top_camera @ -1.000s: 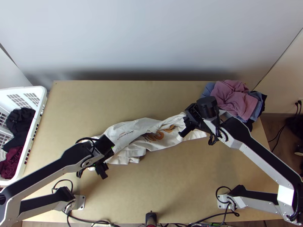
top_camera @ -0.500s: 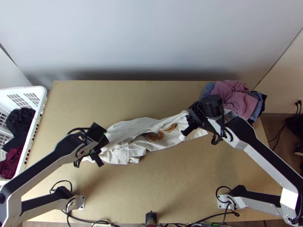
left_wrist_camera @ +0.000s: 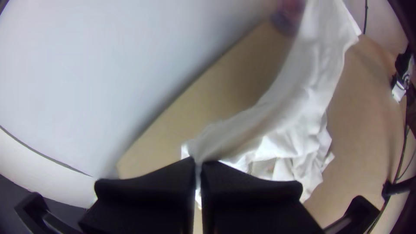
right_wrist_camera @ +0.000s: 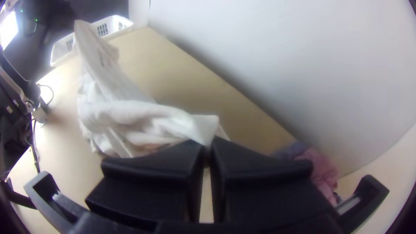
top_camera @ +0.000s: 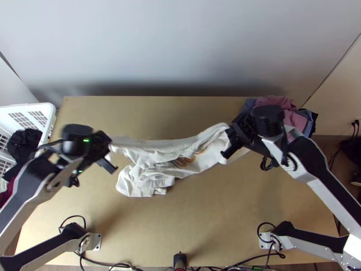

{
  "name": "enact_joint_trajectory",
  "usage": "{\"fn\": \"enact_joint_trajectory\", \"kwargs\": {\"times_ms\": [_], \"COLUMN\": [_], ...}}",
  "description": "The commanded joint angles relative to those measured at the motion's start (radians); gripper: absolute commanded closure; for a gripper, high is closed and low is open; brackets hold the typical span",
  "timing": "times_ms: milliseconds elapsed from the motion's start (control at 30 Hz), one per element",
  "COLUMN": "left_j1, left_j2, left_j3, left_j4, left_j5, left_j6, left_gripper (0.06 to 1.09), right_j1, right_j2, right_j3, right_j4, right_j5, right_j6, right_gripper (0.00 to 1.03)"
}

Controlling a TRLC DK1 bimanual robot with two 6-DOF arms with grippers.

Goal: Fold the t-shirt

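Observation:
The white t-shirt (top_camera: 155, 165) stretches between both grippers above the table, its upper edge raised and its lower left part bunched on the wood; part of an orange print shows. At its left end is my left gripper (top_camera: 109, 153), and in the left wrist view the left gripper (left_wrist_camera: 198, 167) is shut on a bit of the white cloth (left_wrist_camera: 299, 104). My right gripper (top_camera: 229, 142) holds the shirt's right end; in the right wrist view the right gripper (right_wrist_camera: 208, 149) is shut on a corner of the cloth (right_wrist_camera: 143, 117).
A white basket (top_camera: 45, 118) with dark and maroon clothes stands at the table's left edge. Pink, blue and black garments (top_camera: 289, 108) lie piled at the back right corner, behind the right arm. A pale wall rises behind the table (top_camera: 149, 106).
My left gripper has moved left and toward the back, drawing the shirt's left end along and lifting it. My right gripper has shifted slightly right with its end of the cloth.

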Motion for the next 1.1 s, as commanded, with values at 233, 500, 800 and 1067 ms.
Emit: {"fn": "enact_joint_trajectory", "kwargs": {"times_ms": [233,500,800,1067], "left_j1": [0.011,0.099,0.105,0.105], "left_j2": [-0.106,-0.171,-0.231,-0.287], "left_j3": [0.281,0.298,0.299,0.312], "left_j4": [0.189,0.408,0.672,0.710], "left_j5": [-0.109,-0.162,-0.209,-0.209], "left_j6": [0.117,0.196,0.305,0.344], "left_gripper": [1.05,1.05,1.05,1.05], "right_j1": [0.098,0.135,0.165,0.224], "right_j2": [-0.063,-0.101,-0.115,-0.116], "right_j3": [0.244,0.296,0.399,0.408], "right_j4": [-0.004,0.014,0.088,0.071], "right_j5": [0.145,0.205,0.248,0.248], "right_j6": [-0.115,-0.161,-0.194,-0.194], "right_gripper": [1.00,1.00,1.00,1.00]}}
